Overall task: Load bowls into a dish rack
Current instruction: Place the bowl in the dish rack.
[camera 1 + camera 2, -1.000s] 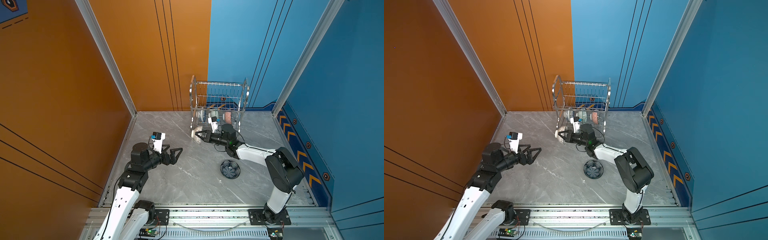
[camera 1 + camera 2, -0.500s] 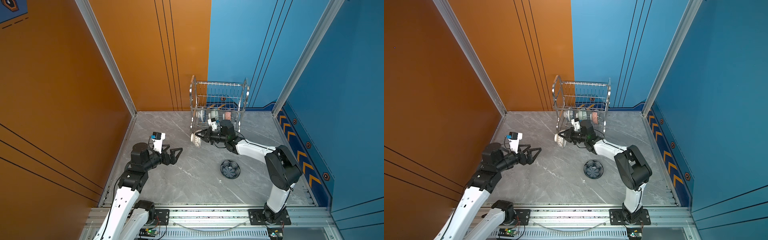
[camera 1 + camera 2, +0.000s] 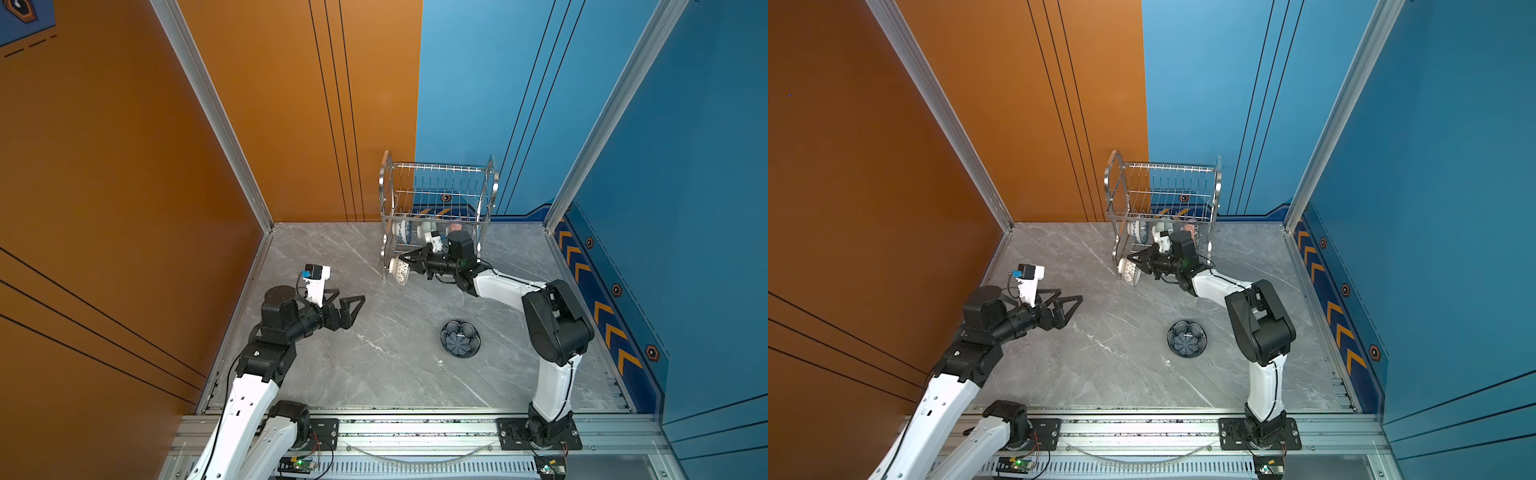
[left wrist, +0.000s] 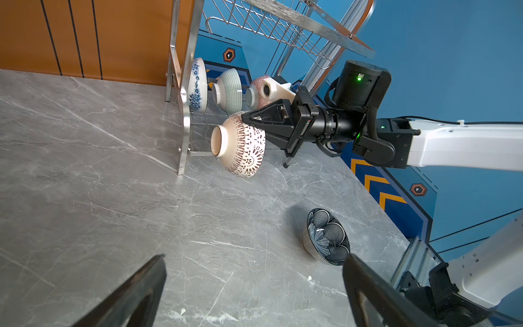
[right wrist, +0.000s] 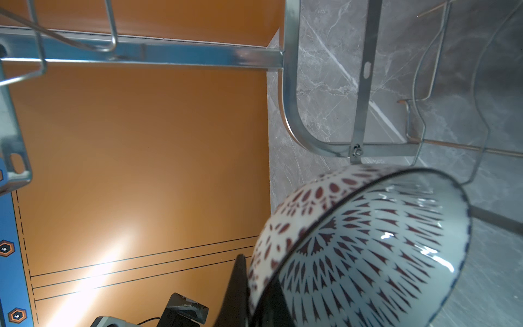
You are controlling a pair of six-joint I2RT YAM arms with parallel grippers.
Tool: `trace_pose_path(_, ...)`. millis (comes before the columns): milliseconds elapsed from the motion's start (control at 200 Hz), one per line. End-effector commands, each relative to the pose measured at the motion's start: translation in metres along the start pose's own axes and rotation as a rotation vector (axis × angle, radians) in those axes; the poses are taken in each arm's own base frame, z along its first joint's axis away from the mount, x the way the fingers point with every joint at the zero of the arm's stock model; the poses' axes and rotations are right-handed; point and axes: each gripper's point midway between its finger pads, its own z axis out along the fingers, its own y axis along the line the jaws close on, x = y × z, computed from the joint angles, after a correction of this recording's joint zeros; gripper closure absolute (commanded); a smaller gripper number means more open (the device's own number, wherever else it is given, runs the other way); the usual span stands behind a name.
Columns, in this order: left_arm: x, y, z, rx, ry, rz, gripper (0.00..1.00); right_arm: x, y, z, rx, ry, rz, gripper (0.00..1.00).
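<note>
While the right tool (image 4: 246, 119) is clamped on the rim of the leaf-patterned bowl (image 4: 243, 147), we see that bowl tipped on its side just beside the front corner post of the dish rack (image 3: 436, 167) (three bowls (image 4: 230, 89) already stand on edge on its lower shelf). The left tool (image 3: 351, 296) hangs wide open and empty above the bench (image 3: 374, 374), well apart from the navy bowl (image 3: 460, 338).

This is a robot test cell in a lab, not a kitchen. Orange wall panels (image 3: 124, 166) fill the left of the frame and blue wall panels (image 3: 685, 166) the right, framed by aluminium posts (image 3: 208, 112). Along the bottom edge, black mounting plates (image 3: 536, 434) are bolted to an aluminium rail (image 3: 415, 432) near a bare circuit board (image 3: 297, 463). Orange chevrons (image 3: 602, 311) border the marble-look tabletop (image 3: 374, 374) at right. The dish rack (image 3: 436, 195) stands at centre back.
</note>
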Motion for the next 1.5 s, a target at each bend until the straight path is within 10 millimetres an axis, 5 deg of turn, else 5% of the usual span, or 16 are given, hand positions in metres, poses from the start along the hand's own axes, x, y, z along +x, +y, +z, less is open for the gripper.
trace_pose_path(0,0.003,0.000,0.000,0.007,-0.001,-0.008,0.02,-0.009,0.039,-0.005,-0.075,0.004,-0.094,1.00)
trace_pose_path(1016,0.008,0.003,0.005,0.006,0.022,-0.026,0.02,-0.064,0.010,0.005,-0.179,-0.043,-0.097,1.00)
trace_pose_path(1497,0.008,0.003,0.005,0.009,0.024,-0.027,0.02,-0.062,-0.003,0.007,-0.062,0.044,-0.201,1.00)
